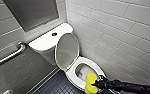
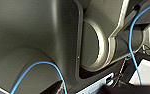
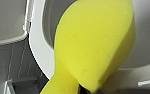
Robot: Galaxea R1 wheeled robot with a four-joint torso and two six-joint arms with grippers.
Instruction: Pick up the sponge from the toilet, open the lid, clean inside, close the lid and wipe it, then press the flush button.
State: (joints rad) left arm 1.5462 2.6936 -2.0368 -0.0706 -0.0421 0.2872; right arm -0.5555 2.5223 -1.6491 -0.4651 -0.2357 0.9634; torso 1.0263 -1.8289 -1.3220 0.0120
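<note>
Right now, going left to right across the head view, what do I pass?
First the grab bar → flush button → lid, standing open → sponge, clamped in the right gripper.

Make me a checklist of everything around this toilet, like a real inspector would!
surface: white tank cover, flat, with the flush button on top.
job's things: toilet with its lid raised upright in front of the tank; yellow sponge at the bowl's front rim.
clutter: nothing seen.
grippers: right gripper shut on the sponge, pinching its narrow middle.
cables: blue cable running across the robot's grey body in the left wrist view.
surroundings: white tiled wall, metal grab bar, dark tiled floor.
</note>
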